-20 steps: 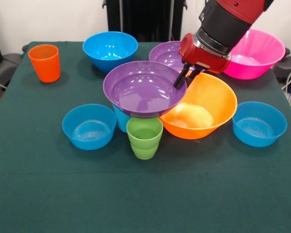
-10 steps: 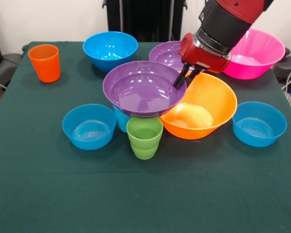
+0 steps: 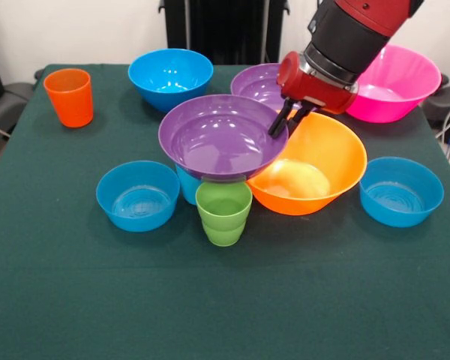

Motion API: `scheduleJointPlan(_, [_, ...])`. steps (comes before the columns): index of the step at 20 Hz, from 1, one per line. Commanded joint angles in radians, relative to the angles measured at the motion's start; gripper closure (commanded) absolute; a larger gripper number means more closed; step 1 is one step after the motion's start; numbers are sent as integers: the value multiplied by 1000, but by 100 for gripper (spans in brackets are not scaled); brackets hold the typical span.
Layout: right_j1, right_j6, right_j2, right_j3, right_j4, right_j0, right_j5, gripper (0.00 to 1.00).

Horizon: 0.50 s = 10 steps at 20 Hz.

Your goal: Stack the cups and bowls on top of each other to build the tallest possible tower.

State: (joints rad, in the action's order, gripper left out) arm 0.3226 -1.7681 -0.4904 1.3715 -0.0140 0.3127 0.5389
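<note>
Bright, even light from above, likely several ceiling lamps. White glare patches sit inside the raised purple bowl (image 3: pixel 221 139), with smaller highlights in the far blue bowl (image 3: pixel 170 76) and the pink bowl (image 3: pixel 394 82). The orange-yellow bowl (image 3: pixel 311 169) has a pale, washed-out spot on its inner floor. Shadows on the dark green desk (image 3: pixel 225 300) are soft and short, lying close under each vessel; the deepest shade falls under the purple bowl, over the green cup (image 3: pixel 223 212). The cloth reads matte, with no glare. Focus is sharp across the desk, with crisp rims. No motion blur on the arm. Desk edges run straight, so little edge distortion. The background wall is bright and nearly blown out.
</note>
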Motion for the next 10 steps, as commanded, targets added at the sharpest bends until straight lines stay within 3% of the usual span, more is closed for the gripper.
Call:
scheduleJointPlan(1, [-31, -159, 64, -79, 10, 7, 20, 100])
scheduleJointPlan(10, [-40, -152, 65, -106, 11, 5, 47, 100])
